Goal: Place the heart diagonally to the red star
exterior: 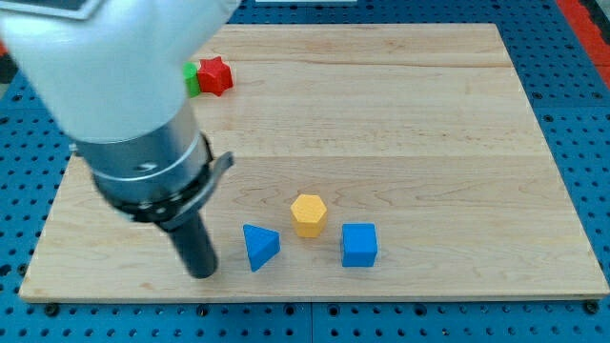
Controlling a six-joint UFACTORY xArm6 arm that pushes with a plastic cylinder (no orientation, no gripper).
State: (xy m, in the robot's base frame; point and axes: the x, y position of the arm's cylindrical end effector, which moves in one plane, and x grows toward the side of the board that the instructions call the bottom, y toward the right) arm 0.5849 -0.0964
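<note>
Arm (114, 76) hides part of green block (192, 79) beside red star (215, 75); my tip (202, 274) stands well apart.

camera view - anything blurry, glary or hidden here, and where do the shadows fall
In the camera view, the arm's big pale housing at the view's top left is soft and out of focus, and it hides most of the green block beside the red star. My tip is blurred; the blue triangle, yellow hexagon and blue cube look sharp, with short soft shadows; lighting is even, no harsh glare.

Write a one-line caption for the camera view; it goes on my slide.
My tip rests left of the blue triangle, far from the red star; no heart is visible.
</note>
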